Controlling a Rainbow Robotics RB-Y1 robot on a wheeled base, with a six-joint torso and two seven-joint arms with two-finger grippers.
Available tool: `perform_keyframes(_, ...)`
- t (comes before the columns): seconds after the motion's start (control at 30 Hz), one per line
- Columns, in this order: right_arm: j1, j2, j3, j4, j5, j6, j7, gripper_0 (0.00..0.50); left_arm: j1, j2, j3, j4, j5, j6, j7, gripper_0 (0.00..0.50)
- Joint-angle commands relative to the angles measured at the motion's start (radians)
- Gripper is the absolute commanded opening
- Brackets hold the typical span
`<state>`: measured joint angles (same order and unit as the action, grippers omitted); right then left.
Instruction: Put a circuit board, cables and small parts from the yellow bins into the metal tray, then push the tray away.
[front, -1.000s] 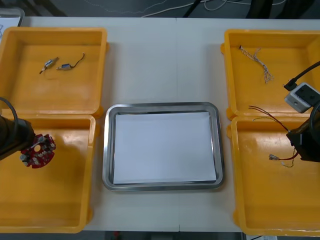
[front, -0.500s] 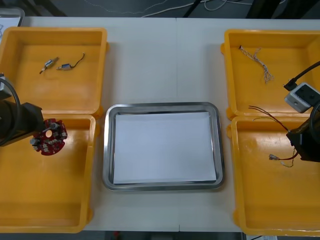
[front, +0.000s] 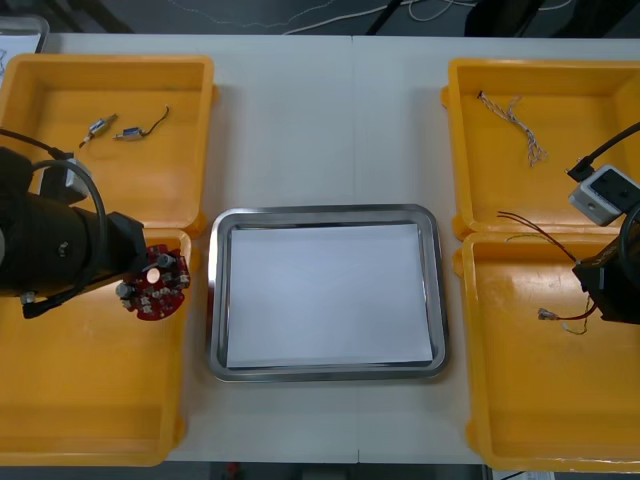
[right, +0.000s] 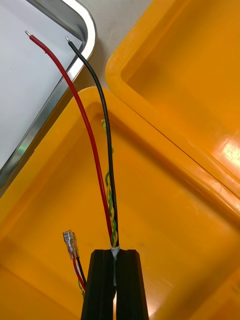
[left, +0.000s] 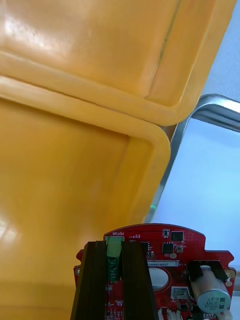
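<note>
Board (front: 153, 288) up in the left gripper (front: 138, 272), round and red, lying flat with its parts side up, so no long axis to call. In the left wrist view the fingers (left: 92, 280) stand a narrow gap apart, pinched on the green block at the board's (left: 172, 250) edge, and its flattened edge faces the tray (left: 210, 107). It hangs over the inner edge of the near left bin (front: 90, 400), just beside the tray's (front: 215, 300) rim and not over it. Over on the other side, the right gripper (front: 592, 300) hovers over the near right bin (front: 530, 400), its fingers (right: 100, 285) almost together, nipping a cable (right: 107, 165) at its twisted part. That cable runs long and nearly straight out from the fingertips: a red wire and a black wire fan apart, bare ends pointing toward the tray (right: 60, 90), with a yellow-green twist alongside and a small metal terminal looped back beside the fingers. From the front the same cable (front: 535, 228) reaches toward the bin's far inner corner. Count it off: four bins on the bench (front: 330, 120), one tray between them, white inside, one board, two small metal parts (front: 98, 127) in the far left bin (front: 150, 190), and one twisted cable (front: 515, 125) loose in the far right bin (front: 560, 190).
</note>
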<state>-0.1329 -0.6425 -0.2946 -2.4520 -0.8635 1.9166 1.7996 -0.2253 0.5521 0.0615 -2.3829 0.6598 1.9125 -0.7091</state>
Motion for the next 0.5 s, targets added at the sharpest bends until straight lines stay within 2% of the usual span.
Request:
perform_keyframes(0.03, -0.021, -0.034, 0.009, -0.027, -0.005, 0.003, -0.031, 0.0, -0.043, 0.062, -0.075, -0.039, 0.009, 0.007, 0.1, 0.0)
perform_keyframes(0.33, -0.021, -0.034, 0.009, -0.027, -0.005, 0.003, -0.031, 0.0, -0.077, 0.086, -0.187, -0.021, -0.031, 0.007, 0.16, 0.0)
perform_keyframes(0.5, -0.021, -0.034, 0.009, -0.027, -0.005, 0.003, -0.031, 0.0, -0.137, 0.117, -0.284, 0.007, -0.037, 0.007, 0.258, 0.0)
